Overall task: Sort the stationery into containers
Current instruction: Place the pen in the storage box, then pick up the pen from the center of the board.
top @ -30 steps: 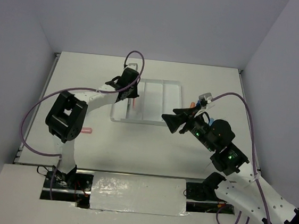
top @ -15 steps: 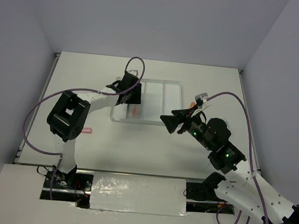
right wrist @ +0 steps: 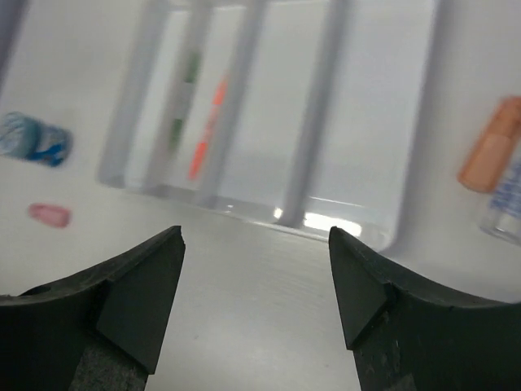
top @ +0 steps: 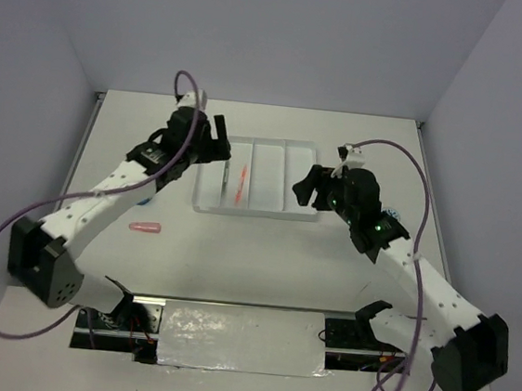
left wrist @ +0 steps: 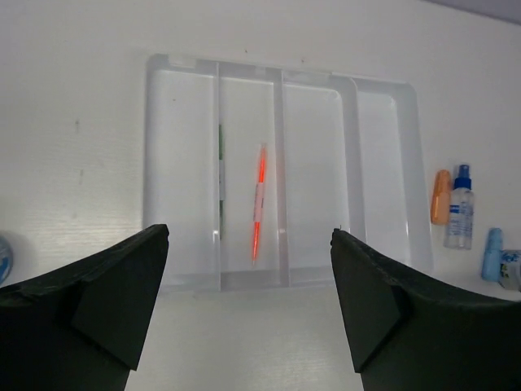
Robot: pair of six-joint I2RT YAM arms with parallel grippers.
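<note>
The left pincer (left wrist: 250, 238) hangs spread and empty over the white tray (left wrist: 183, 163). The right pincer (right wrist: 255, 236) is also spread and holds nothing. An orange pen (left wrist: 259, 195) lies inside one compartment, with a thin green pen (left wrist: 221, 155) along the neighbouring divider. An orange capsule (left wrist: 440, 197) and a bottle (left wrist: 461, 208) rest on the counter (left wrist: 81, 98) beside the tray.

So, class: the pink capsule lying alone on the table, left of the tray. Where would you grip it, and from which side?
Probably at its middle, across the narrow width, coming straight down. The pink capsule lies flat, long axis left to right in the top view, with bare table around it, so there is room on both long sides.
</note>
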